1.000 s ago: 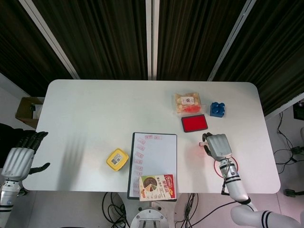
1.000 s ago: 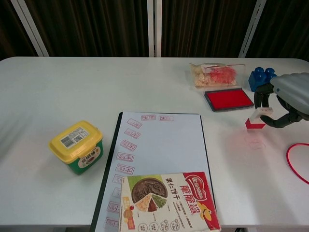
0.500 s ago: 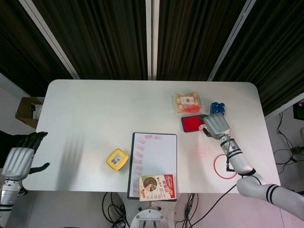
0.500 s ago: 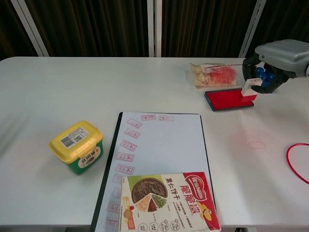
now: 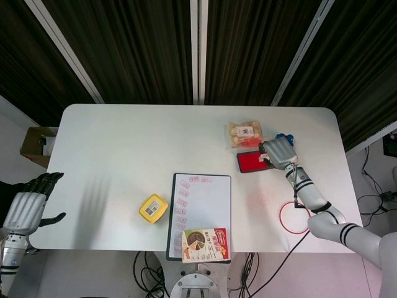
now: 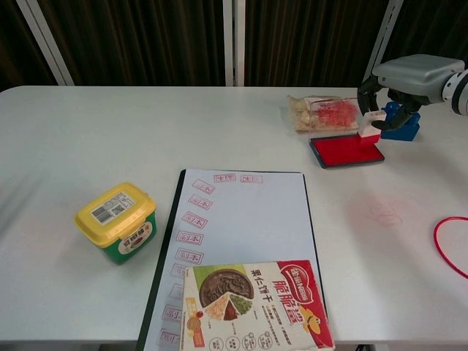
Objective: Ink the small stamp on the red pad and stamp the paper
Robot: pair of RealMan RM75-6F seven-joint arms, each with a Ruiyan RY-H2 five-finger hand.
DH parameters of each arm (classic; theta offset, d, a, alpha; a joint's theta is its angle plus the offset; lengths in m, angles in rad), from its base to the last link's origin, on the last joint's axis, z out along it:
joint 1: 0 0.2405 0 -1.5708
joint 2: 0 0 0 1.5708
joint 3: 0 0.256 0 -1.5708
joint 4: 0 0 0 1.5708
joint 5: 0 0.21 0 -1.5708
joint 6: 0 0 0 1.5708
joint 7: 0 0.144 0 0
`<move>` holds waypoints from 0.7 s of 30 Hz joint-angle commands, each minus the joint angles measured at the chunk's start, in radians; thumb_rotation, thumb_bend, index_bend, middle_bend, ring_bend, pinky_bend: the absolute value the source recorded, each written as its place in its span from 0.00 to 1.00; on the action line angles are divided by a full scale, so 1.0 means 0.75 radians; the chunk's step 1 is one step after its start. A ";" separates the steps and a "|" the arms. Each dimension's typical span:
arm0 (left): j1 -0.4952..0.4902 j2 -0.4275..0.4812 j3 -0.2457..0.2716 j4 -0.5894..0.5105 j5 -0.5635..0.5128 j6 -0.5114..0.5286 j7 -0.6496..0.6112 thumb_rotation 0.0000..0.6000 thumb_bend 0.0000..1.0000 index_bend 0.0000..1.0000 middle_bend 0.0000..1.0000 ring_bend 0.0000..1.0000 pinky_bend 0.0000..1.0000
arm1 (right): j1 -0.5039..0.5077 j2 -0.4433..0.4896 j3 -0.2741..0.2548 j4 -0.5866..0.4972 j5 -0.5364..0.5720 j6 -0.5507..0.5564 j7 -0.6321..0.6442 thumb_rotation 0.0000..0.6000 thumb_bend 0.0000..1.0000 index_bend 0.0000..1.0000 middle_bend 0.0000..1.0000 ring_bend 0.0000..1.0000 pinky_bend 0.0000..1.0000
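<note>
Right hand (image 6: 401, 77) now over red ink pad's (image 6: 344, 151) far right edge, up from bare table nearer the robot a second ago. Small stamp (image 6: 369, 131) pinched under fingertips, base at pad's rim. Left hand (image 5: 25, 208) idle, fingers apart, off table edge. Advice: shift inward over pad centre, keep stamp face level, press straight down, lift clean. Paper (image 6: 241, 241) on clipboard well left of hand.
</note>
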 commanded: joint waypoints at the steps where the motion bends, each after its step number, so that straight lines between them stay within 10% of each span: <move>1: -0.003 0.001 0.001 0.005 -0.003 -0.008 -0.004 1.00 0.00 0.12 0.14 0.12 0.20 | 0.012 -0.051 -0.024 0.068 -0.033 0.010 0.087 1.00 0.45 0.95 0.81 0.89 1.00; 21: -0.018 0.001 -0.005 0.012 -0.011 -0.024 -0.008 1.00 0.00 0.12 0.14 0.12 0.20 | 0.032 -0.178 -0.083 0.267 -0.062 0.007 0.188 1.00 0.45 0.99 0.84 0.89 1.00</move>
